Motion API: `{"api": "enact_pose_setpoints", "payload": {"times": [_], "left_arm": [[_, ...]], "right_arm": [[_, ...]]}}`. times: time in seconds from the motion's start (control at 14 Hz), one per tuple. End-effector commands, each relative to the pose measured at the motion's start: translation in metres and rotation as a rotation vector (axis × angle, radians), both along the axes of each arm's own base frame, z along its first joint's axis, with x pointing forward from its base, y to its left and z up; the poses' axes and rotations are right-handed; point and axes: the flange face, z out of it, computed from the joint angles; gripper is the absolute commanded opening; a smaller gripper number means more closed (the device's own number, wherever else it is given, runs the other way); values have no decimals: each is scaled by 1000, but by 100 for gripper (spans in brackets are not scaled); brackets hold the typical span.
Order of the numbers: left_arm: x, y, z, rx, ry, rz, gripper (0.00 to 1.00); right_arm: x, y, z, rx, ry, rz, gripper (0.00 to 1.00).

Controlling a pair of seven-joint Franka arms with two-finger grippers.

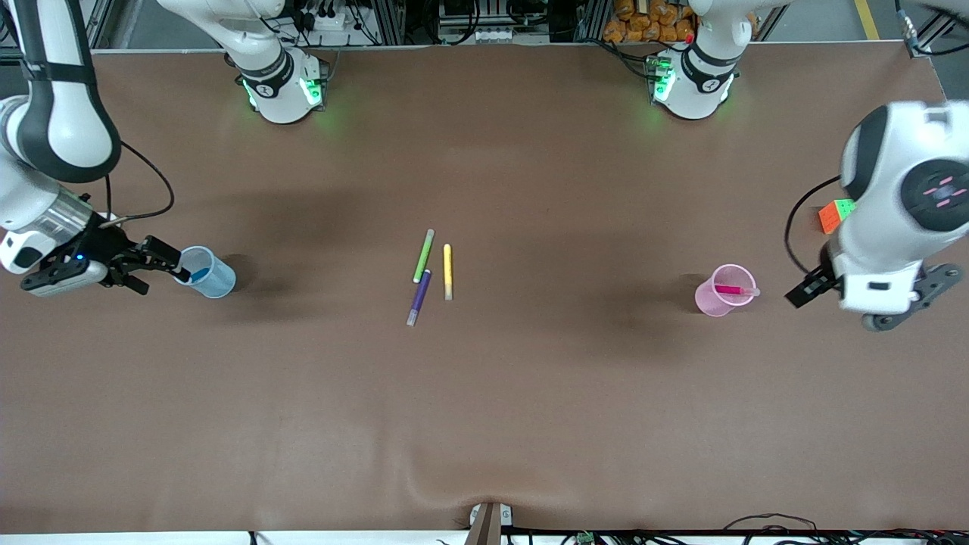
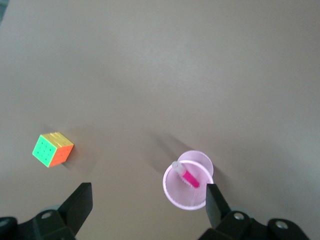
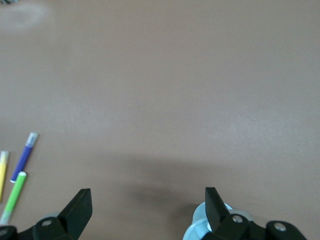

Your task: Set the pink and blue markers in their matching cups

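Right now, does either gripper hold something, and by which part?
Nothing is held. The left gripper is open beside the pink cup, where the pink marker lies. The right gripper is open beside the blue cup.

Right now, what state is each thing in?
pink marker: in the pink cup.
blue marker: in the blue cup.
green, yellow, purple pens: lying on the table.
cube: resting on the table.
left end effector: open, empty.
right end effector: open, empty.
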Motion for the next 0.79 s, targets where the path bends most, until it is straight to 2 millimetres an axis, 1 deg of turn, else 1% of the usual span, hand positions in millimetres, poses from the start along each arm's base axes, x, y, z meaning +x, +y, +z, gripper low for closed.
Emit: {"api": "enact_pose_setpoints", "payload": {"times": [0.0,0.07,0.21,0.29,0.36,0.5,0.57,0.72], "left_arm": [[-10,8,23,-57,17,-117,100],[-13,13,33,-90,15,-155,100],[-18,26,49,-145,10,-217,100],[-21,32,56,-158,22,-241,100],[-21,36,73,-159,24,-257,100],[-23,40,99,-162,48,-244,100],[-24,42,107,-161,52,-240,100],[-29,41,115,-155,55,-240,100]], "right_arm": [[18,-2,29,19,8,-2,100],[27,-4,45,13,24,28,100],[43,-21,65,-8,55,55,100],[46,-22,73,-8,69,67,100],[49,-23,83,-20,64,56,100],[52,-19,95,-24,55,27,100],[56,-21,107,-21,44,-18,100],[52,-17,118,-42,83,-51,100]]}}
